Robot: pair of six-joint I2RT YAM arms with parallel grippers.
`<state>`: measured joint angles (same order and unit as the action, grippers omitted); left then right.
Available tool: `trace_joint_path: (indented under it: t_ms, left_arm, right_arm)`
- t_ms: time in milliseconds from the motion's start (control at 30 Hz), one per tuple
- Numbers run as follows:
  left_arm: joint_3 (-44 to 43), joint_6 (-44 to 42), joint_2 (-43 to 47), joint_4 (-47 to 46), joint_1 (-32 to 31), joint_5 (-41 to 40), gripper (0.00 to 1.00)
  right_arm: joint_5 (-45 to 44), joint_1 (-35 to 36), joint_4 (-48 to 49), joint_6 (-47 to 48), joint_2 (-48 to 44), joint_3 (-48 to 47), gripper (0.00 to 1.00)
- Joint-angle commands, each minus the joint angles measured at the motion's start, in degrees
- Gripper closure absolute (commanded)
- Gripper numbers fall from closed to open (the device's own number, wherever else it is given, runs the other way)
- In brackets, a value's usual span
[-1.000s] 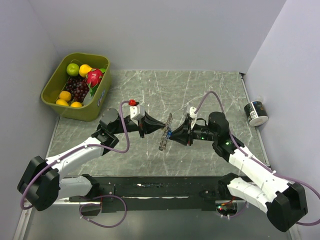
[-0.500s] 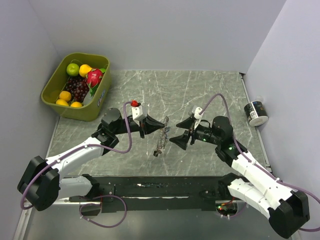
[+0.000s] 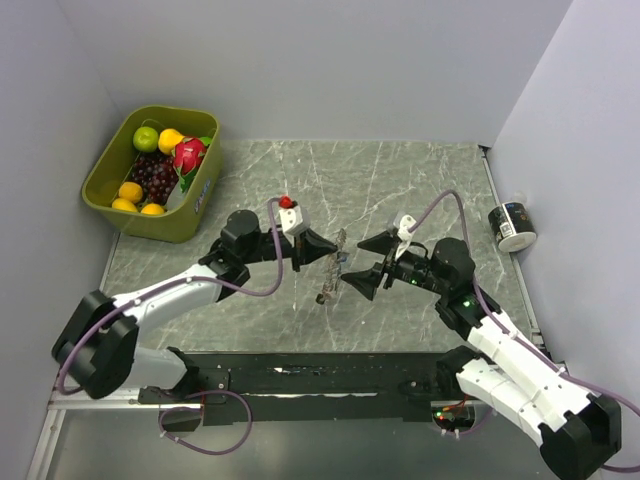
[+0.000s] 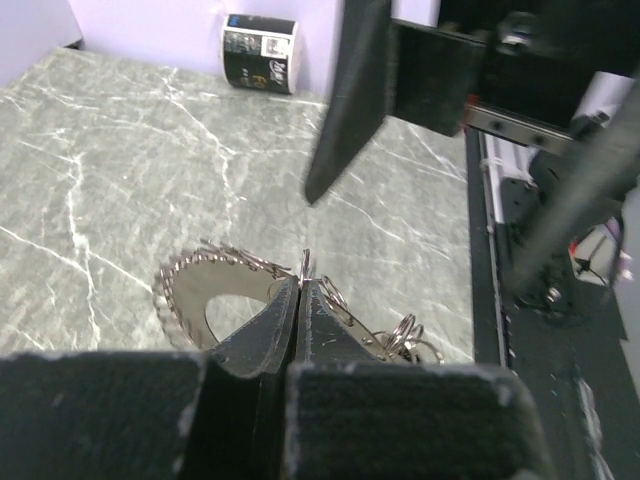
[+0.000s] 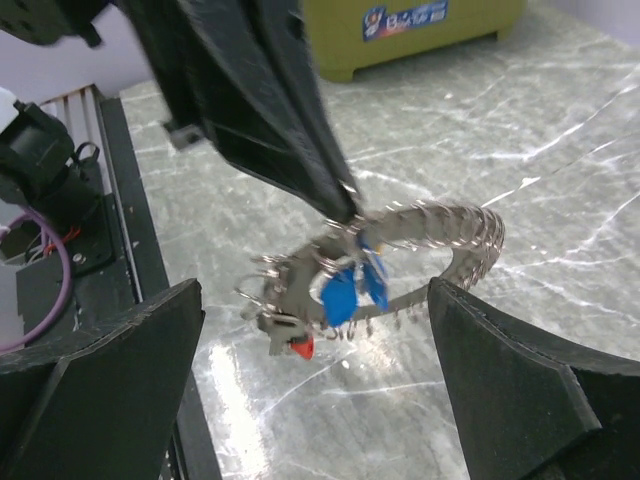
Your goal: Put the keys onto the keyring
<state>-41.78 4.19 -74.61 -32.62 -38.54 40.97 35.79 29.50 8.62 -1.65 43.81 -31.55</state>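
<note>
Left pincer (image 3: 326,250) clamped shut on rim of keyring (image 3: 327,285), at mid worktop (image 3: 400,185). Blue-headed keys (image 5: 347,288) and a red-headed one hang from ring by the grip. Right pincer (image 3: 354,264) spread wide, holding nothing, just right of ring.

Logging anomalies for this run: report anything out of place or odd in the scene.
A black-and-white labelled cylinder lies on its side beyond the right edge of the grey marble table, by the wall. Otherwise nothing stands out: the left claw is shut on the beaded silvery wire keyring, the right claw open.
</note>
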Motion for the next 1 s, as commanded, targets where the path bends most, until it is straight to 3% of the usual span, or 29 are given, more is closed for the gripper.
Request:
trace_joint_path:
  t_ms: [0,267,400,500,600,767,967]
  left_arm:
    - [-5.59,2.13,-3.78,-9.47,-1.27,-2.47,0.99]
    - [-15.69,4.51,-18.45,-15.89,-6.89,-2.74,0.99]
    - [-18.42,11.08,-24.26,-26.31,-8.47,-2.92,0.99]
    - [-17.9,16.97,-27.6,-36.67,-8.56,-3.44,0.99]
    - [-17.02,20.76,-31.82,-41.2,-8.56,-3.62,0.99]
    - [-12.46,21.74,-37.62,-44.63,-8.56,-4.32,0.99]
    - [-7.71,19.81,-37.89,-42.8,-8.56,-5.64,0.99]
  right_arm:
    - [-3.88,0.21,2.63,-0.46,-3.99,1.23,0.0]
    - [-9.15,0.21,-0.27,0.59,-9.18,1.75,0.0]
    - [-12.49,0.12,-1.23,1.03,-13.04,2.72,0.0]
    - [-14.61,0.12,-2.56,1.21,-14.89,2.63,0.0]
    - [-15.14,0.21,-2.38,1.12,-15.16,3.42,0.0]
    - [-13.91,0.12,-2.47,1.12,-12.53,2.72,0.0]
    - [-13.38,0.12,-1.77,1.03,-11.38,2.81,0.0]
